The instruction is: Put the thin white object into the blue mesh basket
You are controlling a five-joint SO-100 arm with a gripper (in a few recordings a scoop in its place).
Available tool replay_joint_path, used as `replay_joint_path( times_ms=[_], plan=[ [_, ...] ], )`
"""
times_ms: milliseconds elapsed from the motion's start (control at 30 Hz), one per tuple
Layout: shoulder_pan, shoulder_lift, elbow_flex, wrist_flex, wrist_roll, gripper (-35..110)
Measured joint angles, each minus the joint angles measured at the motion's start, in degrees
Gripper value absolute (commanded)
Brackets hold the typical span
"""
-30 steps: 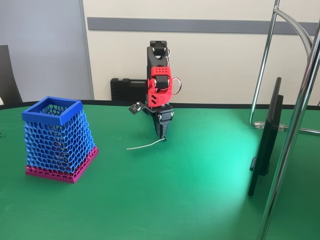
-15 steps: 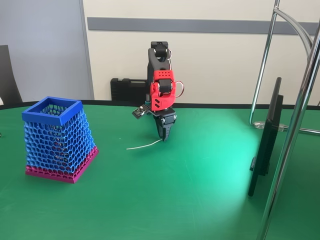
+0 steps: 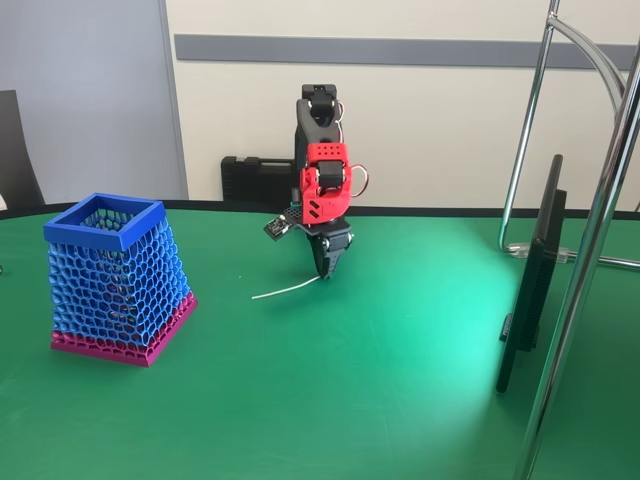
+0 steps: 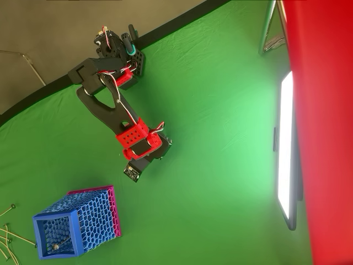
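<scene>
The thin white object is a slender curved strip on the green table. Its left end rests on the cloth and its right end reaches the fingertips of my gripper. The gripper points straight down from the red and black arm and is shut on that right end. The blue mesh basket stands upright at the left on its magenta base band, less than half a basket's width from the strip's free end. In the overhead view the basket is at the lower left, and the red wrist covers the fingers and the strip.
A dark flat screen stands edge-on at the right, with chrome stand poles beside it. A black case sits behind the arm. Several thin sticks lie left of the basket.
The wrist has turned a little and the fingertips have closed on the strip's right end. Its left end stays on the cloth.
</scene>
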State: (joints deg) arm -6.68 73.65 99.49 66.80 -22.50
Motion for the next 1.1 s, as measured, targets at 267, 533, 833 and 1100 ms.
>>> replay_joint_path(
  times_ms=[267,533,833,1100],
  plan=[
    [2.4,1.9,-11.7,0.4,0.6,1],
    [3.8,8.1,-21.6,-5.6,2.1,1],
    [11.7,13.6,-24.5,-21.5,11.7,1],
    [19.4,13.0,-27.8,-31.0,25.1,0]
  ],
)
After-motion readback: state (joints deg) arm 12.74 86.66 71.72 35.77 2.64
